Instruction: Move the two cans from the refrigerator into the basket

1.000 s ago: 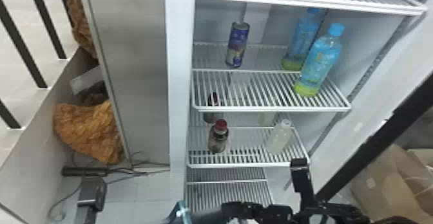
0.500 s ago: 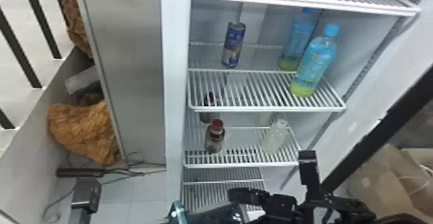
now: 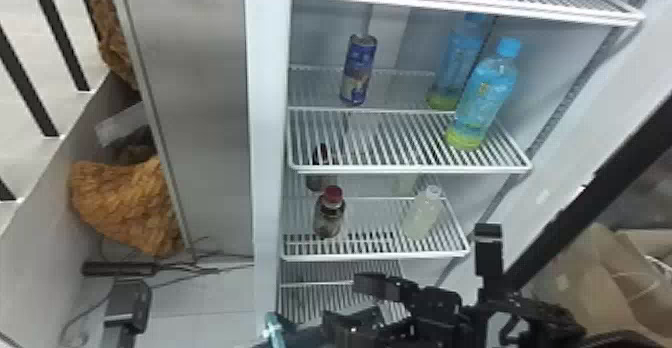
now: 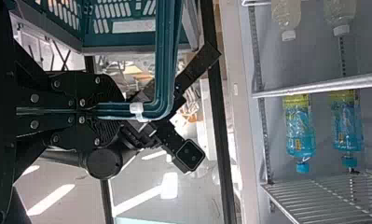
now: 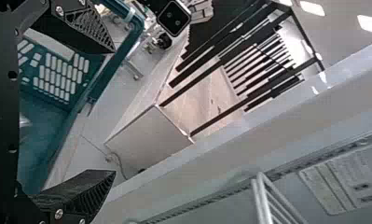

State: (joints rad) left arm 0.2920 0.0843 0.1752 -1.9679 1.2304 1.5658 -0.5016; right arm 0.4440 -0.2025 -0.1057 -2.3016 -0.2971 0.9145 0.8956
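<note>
Right end effector [image 3: 342, 299] climbing at lower centre, can [image 3: 358, 69] upright on its shelf, upper centre!
Left to right: left end effector [image 4: 122, 111] is closed on the teal basket's handle [image 3: 274, 329], which the head view's bottom edge cuts off; down in the basket [image 5: 41, 119], a pale glint is hard to make out. The can and the shelves have slid slightly left since the earlier frames. A dark bottle [image 3: 316, 179] is half hidden by shelf wires, behind the red-capped bottle [image 3: 329, 218]. And the right one has its fingers spread wide, nothing held, higher in the frame than before, covering part of the lowest shelf [image 3: 317, 304]! Upper right, one blue bottle [image 3: 482, 97] overlaps another [image 3: 452, 67].
</note>
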